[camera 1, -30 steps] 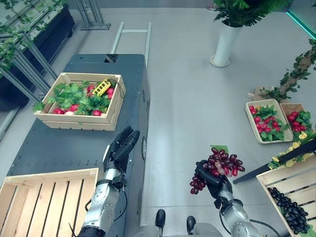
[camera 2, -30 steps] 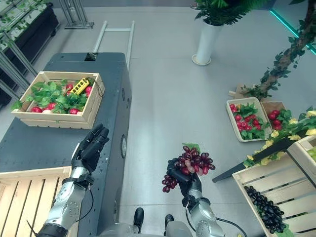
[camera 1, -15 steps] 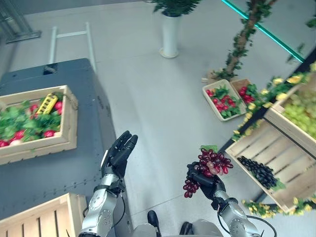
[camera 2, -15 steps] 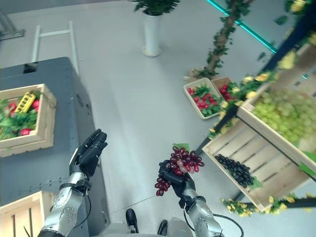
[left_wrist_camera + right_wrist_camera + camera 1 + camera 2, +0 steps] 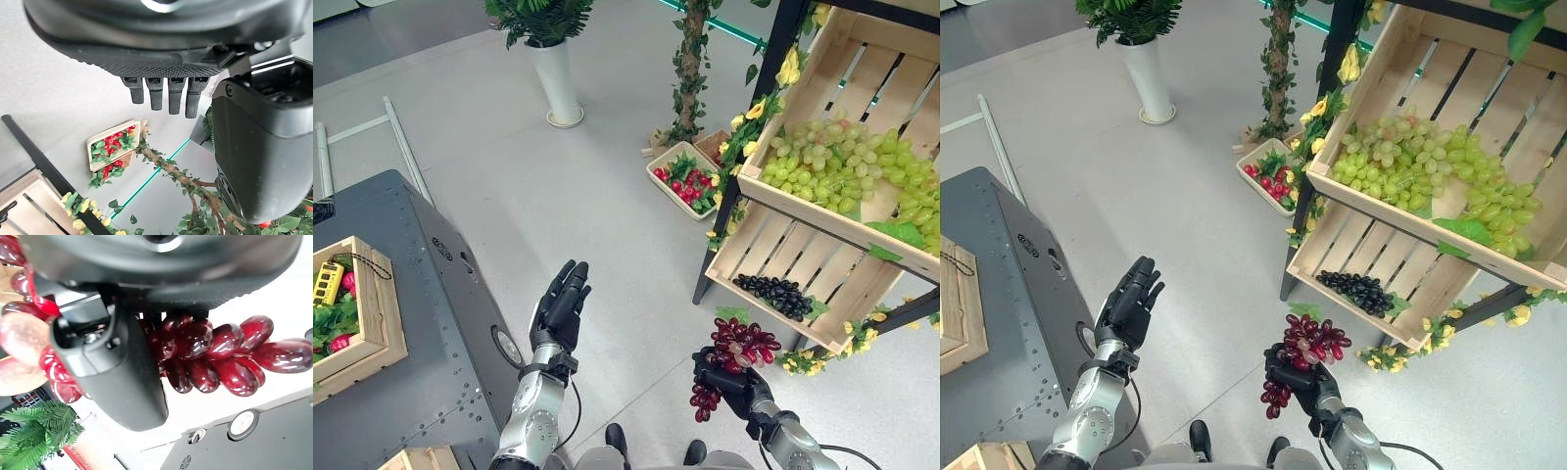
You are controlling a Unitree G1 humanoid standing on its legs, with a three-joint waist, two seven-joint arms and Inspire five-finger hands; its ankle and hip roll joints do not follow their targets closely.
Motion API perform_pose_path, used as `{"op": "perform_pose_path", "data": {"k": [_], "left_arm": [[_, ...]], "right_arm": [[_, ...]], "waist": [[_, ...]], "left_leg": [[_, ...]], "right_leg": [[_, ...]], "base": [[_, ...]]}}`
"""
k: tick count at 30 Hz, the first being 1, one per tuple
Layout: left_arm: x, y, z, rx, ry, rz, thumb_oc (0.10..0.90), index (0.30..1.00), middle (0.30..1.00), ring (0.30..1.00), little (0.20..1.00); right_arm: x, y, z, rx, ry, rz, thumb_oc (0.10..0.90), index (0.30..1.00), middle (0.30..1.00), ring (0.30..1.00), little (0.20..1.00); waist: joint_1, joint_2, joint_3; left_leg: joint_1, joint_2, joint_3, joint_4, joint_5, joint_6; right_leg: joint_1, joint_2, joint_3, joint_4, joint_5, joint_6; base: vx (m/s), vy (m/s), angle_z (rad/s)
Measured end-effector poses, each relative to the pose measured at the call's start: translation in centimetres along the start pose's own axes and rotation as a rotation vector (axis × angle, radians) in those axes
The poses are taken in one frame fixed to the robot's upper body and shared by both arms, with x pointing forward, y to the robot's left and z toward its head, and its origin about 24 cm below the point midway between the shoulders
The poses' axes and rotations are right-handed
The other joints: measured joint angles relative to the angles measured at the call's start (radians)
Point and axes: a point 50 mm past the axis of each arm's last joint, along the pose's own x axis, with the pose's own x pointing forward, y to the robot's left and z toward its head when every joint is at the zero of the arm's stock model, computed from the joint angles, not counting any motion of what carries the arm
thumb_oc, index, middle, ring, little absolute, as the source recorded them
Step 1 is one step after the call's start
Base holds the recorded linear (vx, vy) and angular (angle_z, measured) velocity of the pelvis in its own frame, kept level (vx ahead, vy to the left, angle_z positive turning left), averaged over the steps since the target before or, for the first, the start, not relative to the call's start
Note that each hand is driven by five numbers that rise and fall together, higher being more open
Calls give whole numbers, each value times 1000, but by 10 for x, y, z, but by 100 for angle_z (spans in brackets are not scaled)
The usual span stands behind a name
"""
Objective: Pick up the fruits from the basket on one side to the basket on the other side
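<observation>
Grey floor before a slatted wooden shelf (image 5: 822,230) of green grapes (image 5: 842,162) — right robot hand (image 5: 729,377) clasping red grapes (image 5: 741,345), left robot hand (image 5: 560,305) raised, fingers straight.

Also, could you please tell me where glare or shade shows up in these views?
Right wrist view: the red grapes in the right hand carry bright white highlights. Left eye view: the floor is evenly lit, and the black grapes lie in shade under the crate of green grapes. Left wrist view: the open left hand reads dark against the pale floor.
</observation>
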Motion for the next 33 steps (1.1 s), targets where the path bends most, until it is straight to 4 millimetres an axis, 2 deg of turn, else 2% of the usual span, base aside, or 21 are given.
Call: {"op": "perform_pose_path", "data": {"k": [2, 4, 6, 7, 9, 12, 13, 14, 15, 16, 18, 20, 22, 23, 24, 25, 27, 28, 29, 31, 33], "left_arm": [[0, 1, 0, 8, -1, 6, 800, 900, 900, 900, 900], [-3, 8, 0, 8, 0, 37, 800, 900, 900, 900, 900], [-10, 17, -1, 6, 4, 73, 800, 900, 900, 900, 900], [-15, 20, -5, 6, 16, 84, 800, 900, 900, 900, 900], [-18, 19, -9, -1, 26, 80, 800, 900, 900, 900, 900], [-17, 18, -8, 0, 21, 74, 800, 900, 900, 900, 900], [-17, 18, -8, 0, 21, 74, 800, 900, 900, 900, 900], [-16, 19, -8, 3, 23, 75, 800, 900, 900, 900, 900], [-16, 18, -8, 3, 23, 70, 800, 900, 900, 900, 900], [-14, 18, -7, 9, 23, 63, 800, 900, 900, 900, 900], [-9, 15, -1, 26, 9, 42, 800, 900, 900, 900, 900], [-1, 10, 7, 35, -17, 16, 800, 900, 900, 900, 900], [3, 9, 13, 48, -34, 3, 800, 900, 900, 900, 900], [7, 5, 20, 56, -60, -18, 800, 900, 900, 900, 900], [12, 2, 28, 71, -82, -43, 800, 900, 900, 900, 900], [14, 1, 31, 74, -93, -49, 800, 900, 900, 900, 900], [31, -22, 53, 78, -178, -134, 800, 900, 900, 900, 900], [39, -34, 64, 92, -209, -175, 800, 900, 900, 900, 900], [41, -38, 66, 88, -219, -184, 800, 900, 900, 900, 900], [38, -38, 65, 79, -224, -175, 800, 900, 900, 900, 900], [36, -37, 58, 81, -199, -168, 800, 900, 900, 900, 900]], "right_arm": [[4, 6, 0, 12, -6, 15, 400, 300, 300, 300, 300], [8, 12, 1, 23, -14, 28, 400, 300, 300, 300, 300], [11, 13, 4, 20, -23, 34, 400, 300, 300, 300, 300], [11, 11, 5, 11, -19, 27, 400, 300, 300, 300, 300], [8, 1, 9, -29, -14, 6, 400, 300, 300, 300, 300], [5, -10, 13, -74, -1, -20, 400, 300, 300, 300, 300], [4, -12, 13, -77, 0, -25, 400, 300, 300, 300, 300], [3, -14, 13, -77, 1, -35, 400, 300, 300, 300, 300], [0, -17, 13, -85, 2, -45, 400, 300, 300, 300, 300], [-1, -19, 13, -85, 2, -59, 400, 300, 300, 300, 300], [-2, -16, 6, -57, 6, -74, 400, 300, 300, 300, 300], [2, -11, 7, -34, -17, -68, 400, 300, 300, 300, 300], [7, -2, 9, -14, -38, -50, 400, 300, 300, 300, 300], [14, 6, 20, -25, -76, -19, 400, 300, 300, 300, 300], [21, 14, 36, -42, -141, 16, 400, 300, 300, 300, 300], [24, 18, 42, -53, -163, 31, 400, 300, 300, 300, 300], [42, 35, 96, -156, -295, 104, 400, 300, 300, 300, 300], [49, 44, 118, -179, -347, 107, 400, 300, 300, 300, 300], [52, 48, 128, -186, -372, 110, 400, 300, 300, 300, 300], [54, 59, 147, -207, -426, 143, 400, 300, 300, 300, 300], [54, 63, 156, -216, -454, 155, 400, 300, 300, 300, 300]], "waist": [[5, -1, 1], [31, -29, 14], [33, -41, 19], [39, -43, 21], [40, -31, 22], [40, -30, 25], [41, -26, 23], [35, -22, 23], [21, -1, 20], [17, 0, 24], [10, -36, 27], [26, -48, 44], [30, -49, 66], [42, -34, 112], [55, -29, 159], [59, -30, 171], [50, -17, 233], [51, -38, 280], [50, -40, 291], [65, -42, 295], [65, -45, 303]], "left_leg": [[-15, 5, -8, 46, -3, -1], [-51, -3, -51, 172, -1, -5], [-137, -2, -105, 382, -8, -18], [-167, -11, -152, 401, -35, -51], [-178, -47, -224, 273, -34, -55], [-172, -62, -225, 74, -29, -54], [-174, -62, -228, 70, -30, -53], [-189, -61, -227, 124, -34, -48], [-173, -46, -215, 123, -39, -31], [-169, -39, -215, 109, 8, 14], [-146, -75, -200, 68, 53, 47], [-149, -99, -191, 77, 40, 63], [-149, -112, -186, 100, 20, 75], [-148, -100, -184, 135, 4, 80], [-157, -96, -181, 164, -15, 80], [-174, -97, -181, 181, -19, 80], [-324, -87, -177, 284, -39, 77], [-369, -94, -174, 347, -57, 67], [-393, -87, -171, 382, -71, 63], [-483, -31, -157, 493, -123, 47], [-507, -25, -163, 532, -139, 36]], "right_leg": [[-17, -7, 12, 16, -9, -4], [-20, -37, 62, 39, -21, -17], [-1, -51, 113, 34, -13, -27], [14, -49, 136, 32, -10, -33], [17, -39, 169, 36, -14, -37], [13, -18, 189, 26, -14, -37], [13, -16, 191, 28, -15, -36], [21, -7, 186, 31, -22, -22], [25, 15, 180, 40, -38, -7], [31, 18, 177, 49, -47, -2], [16, -23, 161, 79, -75, 26], [-1, -50, 152, 111, -94, 37], [-33, -76, 134, 202, -114, 50], [-110, -103, 128, 369, -133, 40], [-180, -135, 104, 464, -151, 16], [-215, -146, 105, 471, -155, 10], [-380, -142, 116, 454, -151, 4], [-416, -141, 158, 466, -110, 9], [-432, -138, 165, 480, -93, 18], [-494, -109, 169, 535, -111, -7], [-518, -103, 167, 574, -129, -20]], "base": [[-12, -151, -19], [10, -63, -55], [67, 108, -52], [88, 185, -48], [94, 185, -53], [149, 174, -38], [206, 136, -47], [217, 150, -39], [220, 163, -31], [104, 122, -19], [145, 90, -8], [115, 28, -6], [-100, -5, -12], [-410, -56, -32], [-365, -66, -33], [-374, -102, -19], [-119, -81, 31], [-89, -53, 53], [-82, -49, 26], [-28, -23, -11], [-17, -32, -7]]}}
